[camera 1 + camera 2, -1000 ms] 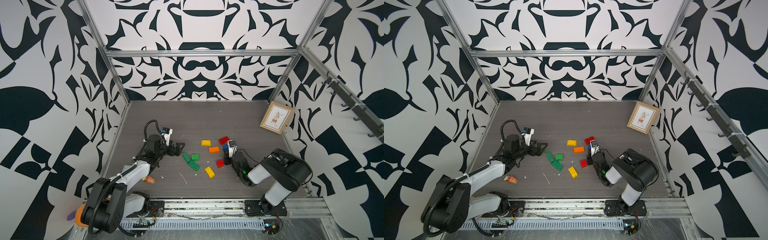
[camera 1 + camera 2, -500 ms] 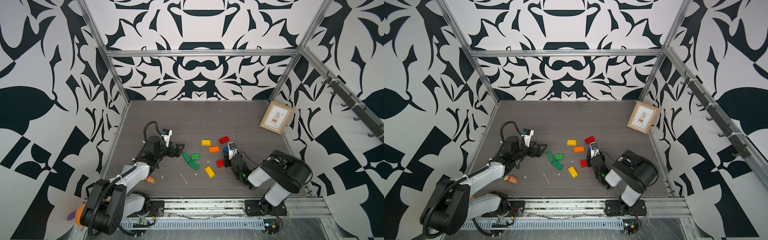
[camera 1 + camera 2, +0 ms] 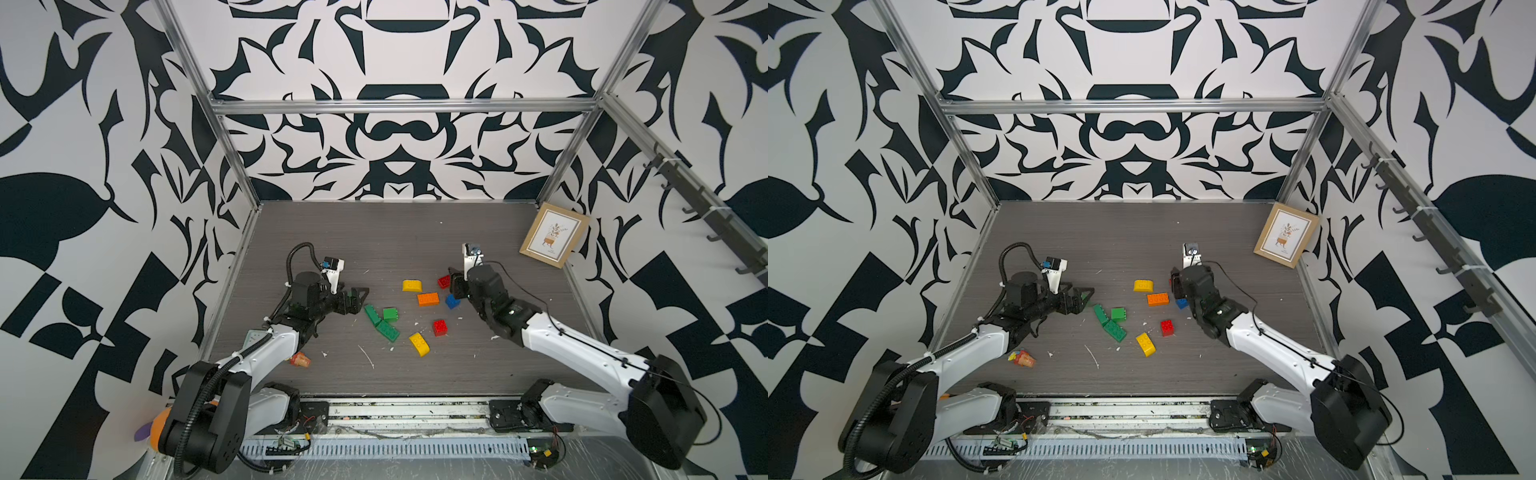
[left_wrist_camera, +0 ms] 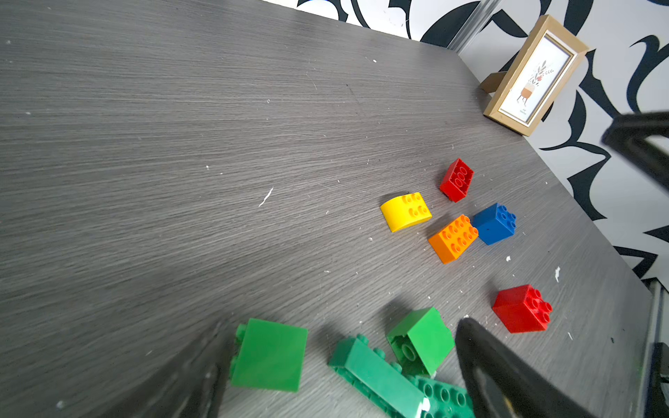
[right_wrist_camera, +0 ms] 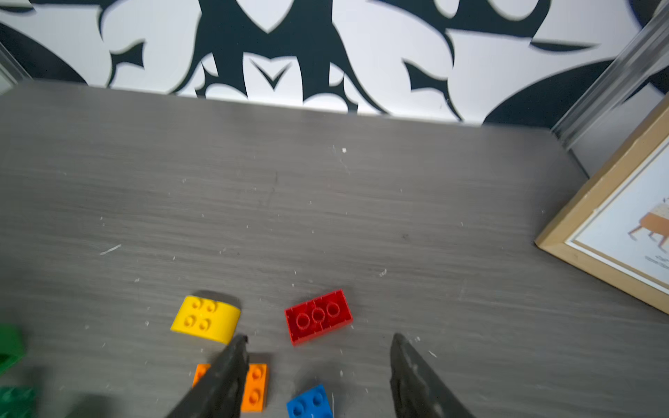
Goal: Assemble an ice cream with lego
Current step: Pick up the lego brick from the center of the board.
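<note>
Loose lego lies mid-table in both top views: three green bricks [image 3: 388,331] [image 3: 1115,331], a yellow dome [image 3: 412,285], an orange brick [image 3: 428,299], a blue brick [image 3: 452,301], two red bricks [image 3: 440,327] and a yellow brick [image 3: 419,344]. My left gripper [image 3: 357,297] [image 4: 342,325] is open, low over the table just left of the green bricks [image 4: 269,354]. My right gripper [image 3: 455,286] [image 5: 319,340] is open and holds nothing. It hovers over the blue brick [image 5: 310,401], with an upturned red brick [image 5: 318,316] just beyond its fingertips [image 5: 398,340].
A framed picture [image 3: 554,235] leans on the right wall at the back. A crumpled orange-red wrapper [image 3: 300,359] lies under the left forearm. White scraps dot the grey table [image 3: 374,232]. Patterned walls close three sides, and a metal rail [image 3: 395,409] runs along the front.
My right gripper has opened from shut, and its arm has swung its elbow out toward the front right. The blue brick lies on the table below it. The left arm has not moved.
</note>
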Controlling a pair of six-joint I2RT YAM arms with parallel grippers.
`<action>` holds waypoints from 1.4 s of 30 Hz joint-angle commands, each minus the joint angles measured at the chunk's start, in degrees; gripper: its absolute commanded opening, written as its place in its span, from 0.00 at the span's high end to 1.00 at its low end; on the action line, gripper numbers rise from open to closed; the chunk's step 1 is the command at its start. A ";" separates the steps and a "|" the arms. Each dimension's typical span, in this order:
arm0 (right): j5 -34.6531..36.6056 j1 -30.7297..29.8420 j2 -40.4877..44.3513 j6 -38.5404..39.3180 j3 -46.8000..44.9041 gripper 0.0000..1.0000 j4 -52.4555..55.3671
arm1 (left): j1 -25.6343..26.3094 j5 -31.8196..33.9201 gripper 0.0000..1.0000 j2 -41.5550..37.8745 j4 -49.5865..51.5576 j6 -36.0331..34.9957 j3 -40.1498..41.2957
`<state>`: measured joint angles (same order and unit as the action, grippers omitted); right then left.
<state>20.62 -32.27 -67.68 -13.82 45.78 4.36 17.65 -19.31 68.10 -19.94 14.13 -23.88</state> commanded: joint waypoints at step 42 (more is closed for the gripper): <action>-18.55 5.05 -33.28 11.56 22.20 0.75 34.66 | 0.20 -0.82 0.01 -0.15 0.52 0.64 -0.51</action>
<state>0.69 -27.40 -102.45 -0.56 67.00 37.36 17.65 -19.35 68.10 -19.88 14.15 -23.88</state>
